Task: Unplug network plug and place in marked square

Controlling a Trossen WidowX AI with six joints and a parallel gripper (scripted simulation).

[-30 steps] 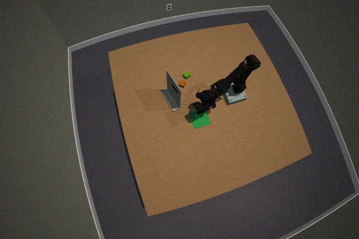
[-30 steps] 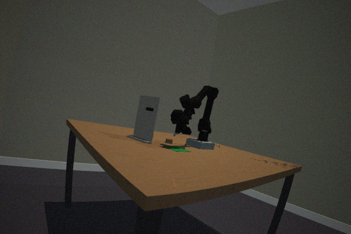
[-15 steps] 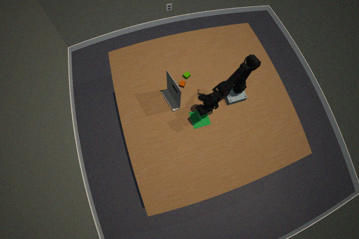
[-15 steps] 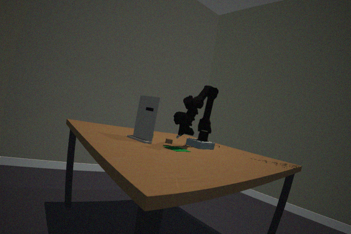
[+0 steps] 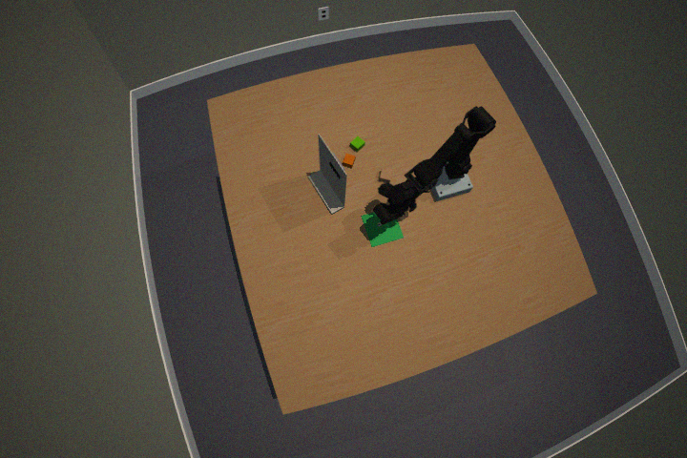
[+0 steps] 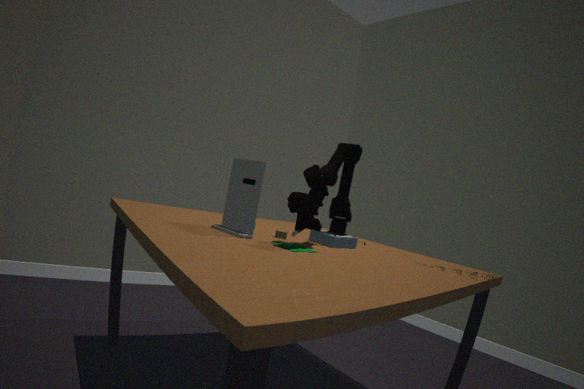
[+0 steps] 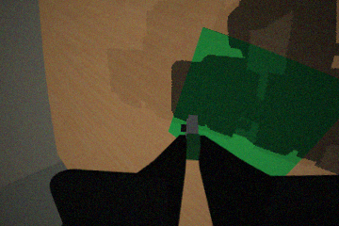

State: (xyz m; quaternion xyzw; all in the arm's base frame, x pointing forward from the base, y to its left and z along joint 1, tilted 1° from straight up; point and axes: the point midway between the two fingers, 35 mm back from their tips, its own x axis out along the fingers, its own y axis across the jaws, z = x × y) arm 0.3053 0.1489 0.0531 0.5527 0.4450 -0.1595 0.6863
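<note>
Green marks your target: the marked square [image 5: 388,233] lies near the middle of the table [image 5: 463,301], between the upright panel [image 5: 330,170] and the arm's grey base plate [image 5: 460,189]. Your gripper [image 7: 192,141] is pinching the small grey plug [image 7: 192,124] at its fingertips, low over the square's edge nearest the panel. You can see the panel's socket [image 6: 249,181] as a dark slot.

gripper [image 7: 192,141]: fingers pinching the small grey plug [image 7: 192,124]
plug: hanging over the green marked square [image 7: 252,151] edge
</note>
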